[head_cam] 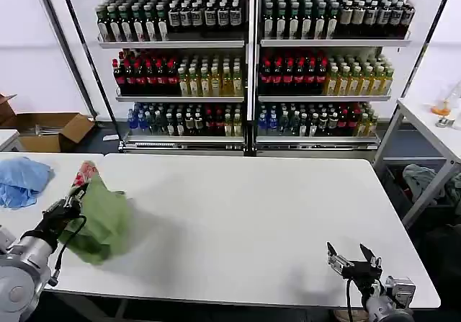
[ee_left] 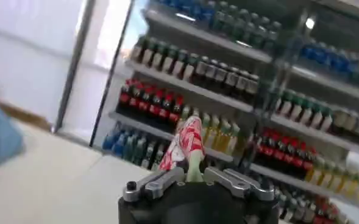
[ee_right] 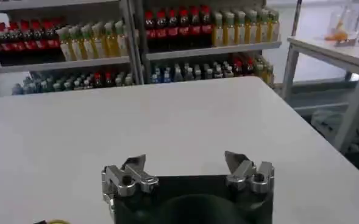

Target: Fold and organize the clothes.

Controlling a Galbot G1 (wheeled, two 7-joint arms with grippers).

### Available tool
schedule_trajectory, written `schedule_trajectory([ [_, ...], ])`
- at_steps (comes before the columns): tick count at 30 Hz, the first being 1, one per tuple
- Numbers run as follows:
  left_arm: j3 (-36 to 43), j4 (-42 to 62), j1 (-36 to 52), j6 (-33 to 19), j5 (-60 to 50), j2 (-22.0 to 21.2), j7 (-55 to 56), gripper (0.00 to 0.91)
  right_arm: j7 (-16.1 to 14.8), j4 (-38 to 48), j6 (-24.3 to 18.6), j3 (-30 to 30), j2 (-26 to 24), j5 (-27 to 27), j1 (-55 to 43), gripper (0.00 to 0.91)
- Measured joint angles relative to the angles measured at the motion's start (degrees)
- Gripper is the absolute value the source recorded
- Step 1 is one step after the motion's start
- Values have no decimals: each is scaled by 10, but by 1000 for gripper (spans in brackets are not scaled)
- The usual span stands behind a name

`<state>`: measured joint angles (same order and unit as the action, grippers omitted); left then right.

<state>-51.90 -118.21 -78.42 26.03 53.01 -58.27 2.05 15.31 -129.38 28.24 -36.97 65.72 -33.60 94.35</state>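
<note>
My left gripper (head_cam: 72, 203) was black, on a black wrist that joined a round silver-grey arm, and a black cable ran along it. My right gripper (head_cam: 352, 256) had a black body, silver metal finger mounts with dark screws, and a grey wrist below.

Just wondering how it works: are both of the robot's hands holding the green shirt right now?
No. The left hand grips the shirt, while the right hand hangs open near the table's front edge.
</note>
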Motion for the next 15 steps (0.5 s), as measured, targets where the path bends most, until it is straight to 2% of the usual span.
schedule_trajectory([
  [5, 85, -1, 15, 3, -142, -6, -10, 20, 0, 0, -3, -5, 0, 1, 5, 907],
  [15, 317, 50, 39, 6, -466, -77, -22, 20, 0, -7, -3, -16, 5, 5, 17, 907],
])
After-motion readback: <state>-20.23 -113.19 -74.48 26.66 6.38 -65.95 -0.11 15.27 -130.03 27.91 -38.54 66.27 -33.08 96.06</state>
